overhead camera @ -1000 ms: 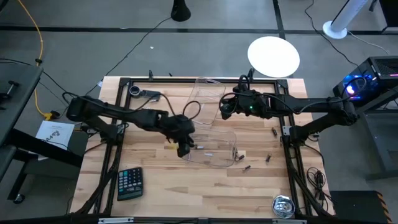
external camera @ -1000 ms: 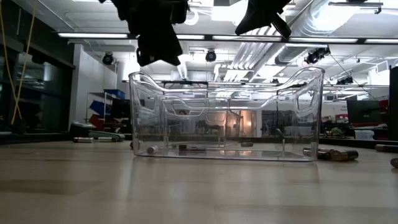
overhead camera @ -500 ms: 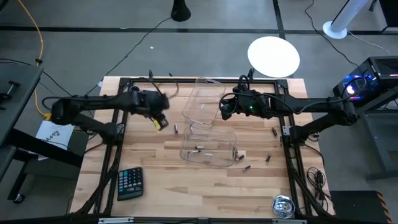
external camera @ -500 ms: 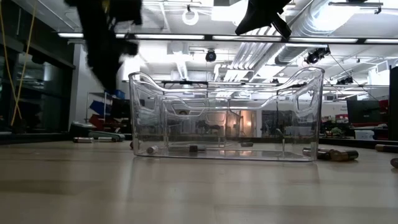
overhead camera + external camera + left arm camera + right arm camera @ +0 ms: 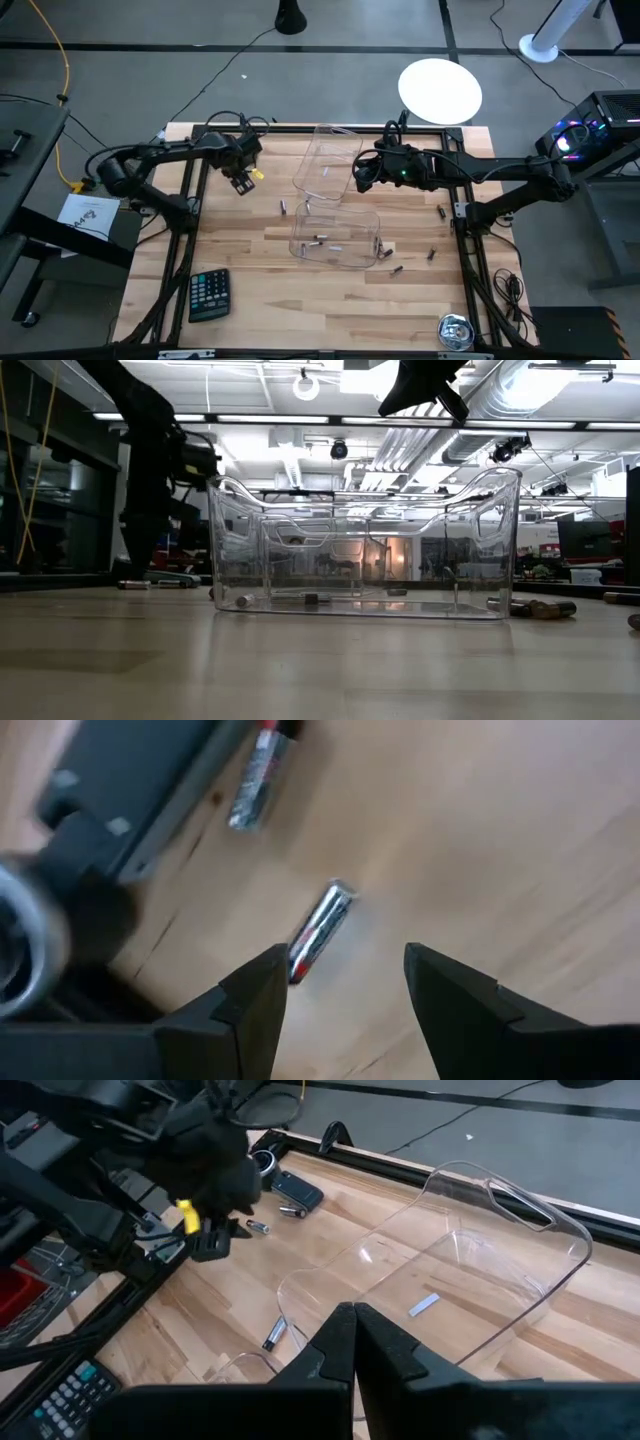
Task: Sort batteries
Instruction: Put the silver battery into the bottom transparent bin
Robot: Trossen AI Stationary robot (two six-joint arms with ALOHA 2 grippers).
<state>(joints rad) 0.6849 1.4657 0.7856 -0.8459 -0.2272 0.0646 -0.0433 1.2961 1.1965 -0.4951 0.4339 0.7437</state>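
My left gripper (image 5: 240,182) (image 5: 345,982) hangs open, pointing down, over the table's far left part. A silvery battery (image 5: 320,930) lies on the wood just below, between the lines of its two fingers and untouched. A second battery (image 5: 262,775) lies farther off beside a dark tool. Two batteries (image 5: 320,238) lie in the near clear tray (image 5: 338,262). Another battery (image 5: 283,207) lies on the table left of that tray. My right gripper (image 5: 358,178) (image 5: 350,1342) is shut, high above the far clear tray (image 5: 330,150), touching nothing.
Several loose batteries (image 5: 431,254) lie on the wood right of the near tray. A calculator (image 5: 208,295) lies near the front left and a round silvery tape measure (image 5: 455,332) at the front right. A dark tool (image 5: 298,1190) lies at the far left edge.
My left gripper has swung away from the near tray's left end toward the table's far left corner, sinking and tipping until it points down. A battery lies in the near tray where it stood.
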